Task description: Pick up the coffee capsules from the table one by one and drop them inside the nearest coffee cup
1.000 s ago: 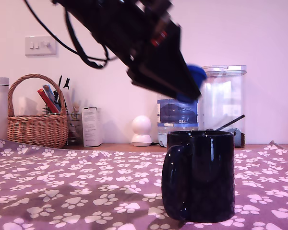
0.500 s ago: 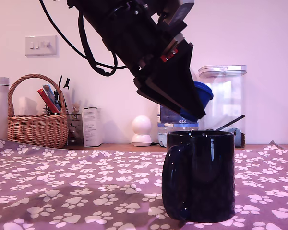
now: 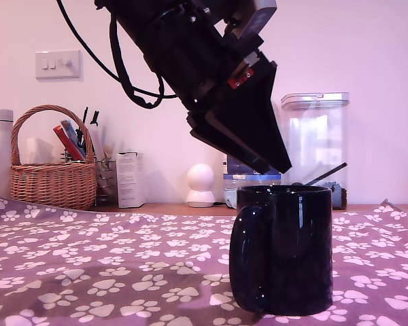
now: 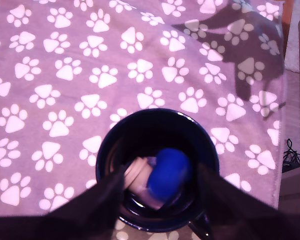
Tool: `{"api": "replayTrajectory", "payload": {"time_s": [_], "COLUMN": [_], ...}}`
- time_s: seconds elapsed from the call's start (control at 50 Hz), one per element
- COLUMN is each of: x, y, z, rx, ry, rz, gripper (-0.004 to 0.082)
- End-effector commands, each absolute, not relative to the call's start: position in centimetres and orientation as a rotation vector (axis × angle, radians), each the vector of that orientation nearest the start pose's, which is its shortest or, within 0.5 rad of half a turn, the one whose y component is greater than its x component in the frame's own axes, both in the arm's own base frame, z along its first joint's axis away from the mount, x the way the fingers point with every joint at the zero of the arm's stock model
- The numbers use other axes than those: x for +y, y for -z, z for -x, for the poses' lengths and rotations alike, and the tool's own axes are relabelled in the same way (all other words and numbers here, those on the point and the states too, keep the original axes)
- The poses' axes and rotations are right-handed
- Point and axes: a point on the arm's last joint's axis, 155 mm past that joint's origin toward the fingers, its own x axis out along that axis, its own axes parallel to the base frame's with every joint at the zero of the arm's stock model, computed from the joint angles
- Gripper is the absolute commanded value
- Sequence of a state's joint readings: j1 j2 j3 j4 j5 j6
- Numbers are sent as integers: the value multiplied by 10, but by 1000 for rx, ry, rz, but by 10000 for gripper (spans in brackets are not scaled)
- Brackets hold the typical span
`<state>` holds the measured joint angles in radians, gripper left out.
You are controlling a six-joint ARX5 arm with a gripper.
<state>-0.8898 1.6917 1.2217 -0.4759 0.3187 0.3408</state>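
Wrist view: rounded blue capsule inside glossy black mug.

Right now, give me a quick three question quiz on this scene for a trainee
1. True or false: the blue capsule is pinched between the fingers of the gripper.
2. In the wrist view, the capsule shows: A) on the paw-print cloth B) within the mouth of the black mug C) in the wicker basket.
3. In the exterior view, which way does the mug's handle point?

Key: 1 false, the fingers stand apart either side of it. 2 B. 3 toward the exterior view's left.
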Motion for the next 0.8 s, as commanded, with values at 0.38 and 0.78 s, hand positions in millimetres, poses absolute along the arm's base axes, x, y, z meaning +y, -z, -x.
{"api": "replayTrajectory", "payload": {"time_s": [0.38, 0.78], "x": [-378, -364], "y": [-105, -96], "z": [-233, -257], "rx": [778, 759], "ry": [1278, 1211], "rz": [-567, -526], "gripper": [74, -19]}}
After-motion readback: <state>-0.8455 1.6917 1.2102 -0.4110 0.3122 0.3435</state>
